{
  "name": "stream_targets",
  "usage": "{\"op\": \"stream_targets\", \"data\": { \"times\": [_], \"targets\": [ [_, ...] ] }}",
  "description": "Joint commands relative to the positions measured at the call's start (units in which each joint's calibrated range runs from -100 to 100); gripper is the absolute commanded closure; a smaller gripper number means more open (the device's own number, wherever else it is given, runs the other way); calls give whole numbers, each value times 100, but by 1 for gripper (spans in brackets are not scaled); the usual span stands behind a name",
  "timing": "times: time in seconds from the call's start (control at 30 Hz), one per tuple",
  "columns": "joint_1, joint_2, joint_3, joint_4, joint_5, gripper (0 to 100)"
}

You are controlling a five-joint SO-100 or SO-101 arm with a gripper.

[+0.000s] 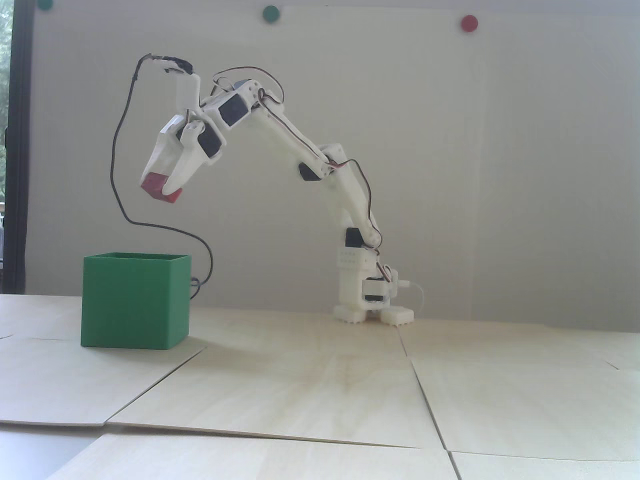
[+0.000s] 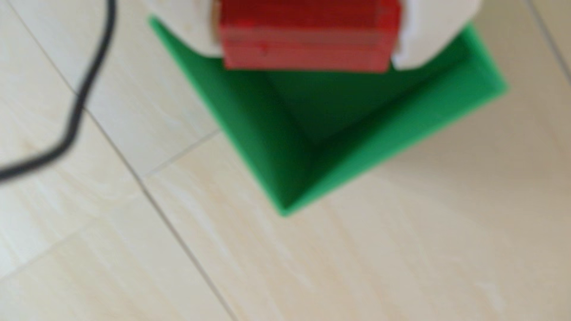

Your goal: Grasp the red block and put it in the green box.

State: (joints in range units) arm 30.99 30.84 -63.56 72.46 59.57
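The red block (image 1: 159, 188) sits clamped between my fingers (image 1: 186, 167), held in the air above the green box (image 1: 135, 302), slightly right of its middle in the fixed view. In the wrist view the block (image 2: 306, 37) hangs over the box's open top (image 2: 383, 148). A black cable (image 1: 116, 165) loops down on the left.

No readable text, labels, brands or numbers, wrist view perhaps too blurred to tell

Pale wall (image 1: 500, 175), light wooden table (image 1: 310, 390)

white plastic arm (image 1: 300, 145), black servos, thin dark cables.
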Motion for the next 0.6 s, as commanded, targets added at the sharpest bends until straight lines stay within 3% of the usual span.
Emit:
{"op": "stream_targets", "data": {
  "times": [0.0,0.33,0.57],
  "targets": [
    [-312,-135,-77,115,-121,98],
    [-208,181,-94,64,-85,98],
    [41,804,-174,-965,-80,98]
  ]
}}
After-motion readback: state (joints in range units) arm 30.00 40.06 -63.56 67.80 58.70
